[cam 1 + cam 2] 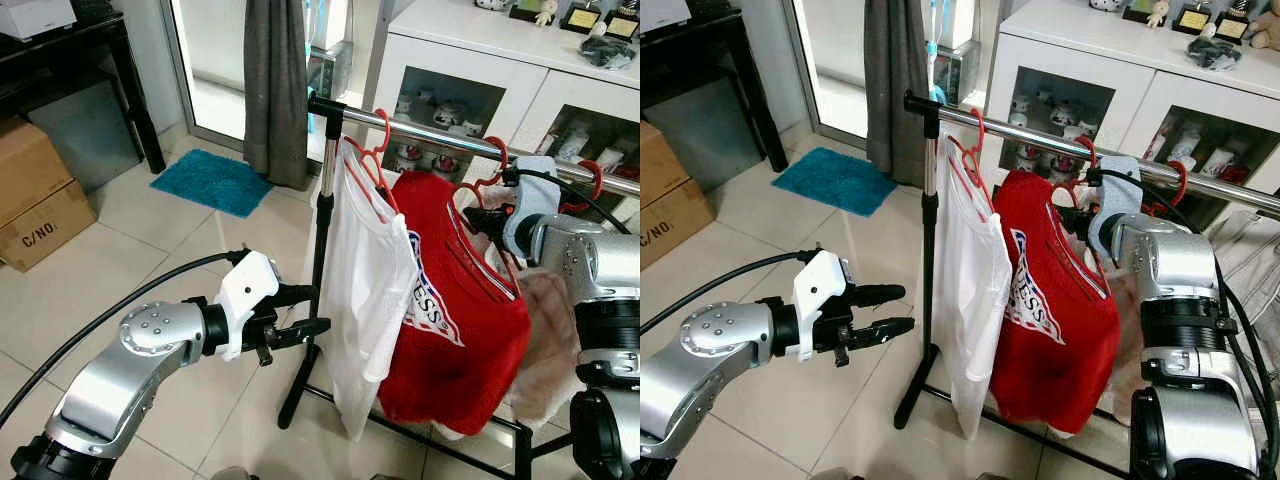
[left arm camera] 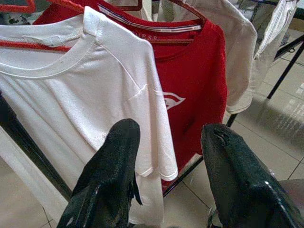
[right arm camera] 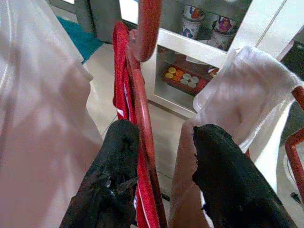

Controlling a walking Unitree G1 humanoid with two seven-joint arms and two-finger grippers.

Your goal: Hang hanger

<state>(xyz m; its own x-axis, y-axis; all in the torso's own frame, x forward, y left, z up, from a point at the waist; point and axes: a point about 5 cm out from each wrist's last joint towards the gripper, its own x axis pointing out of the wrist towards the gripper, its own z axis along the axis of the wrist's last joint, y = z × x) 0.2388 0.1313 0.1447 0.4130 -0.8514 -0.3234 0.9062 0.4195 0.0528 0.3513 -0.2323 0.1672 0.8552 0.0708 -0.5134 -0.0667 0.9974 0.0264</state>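
Right end effector (image 3: 159,156): fingers parted around the red hanger (image 3: 142,123), hooked on the rail (image 1: 450,138).
Left end effector (image 1: 880,312): open, empty, waiting beside the rack's end post.

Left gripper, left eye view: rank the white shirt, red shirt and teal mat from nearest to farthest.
From the left gripper:
1. White shirt, just past its jaws, on the rack's left end.
2. Red shirt, next along the rail.
3. Teal mat, on the floor by the curtain.
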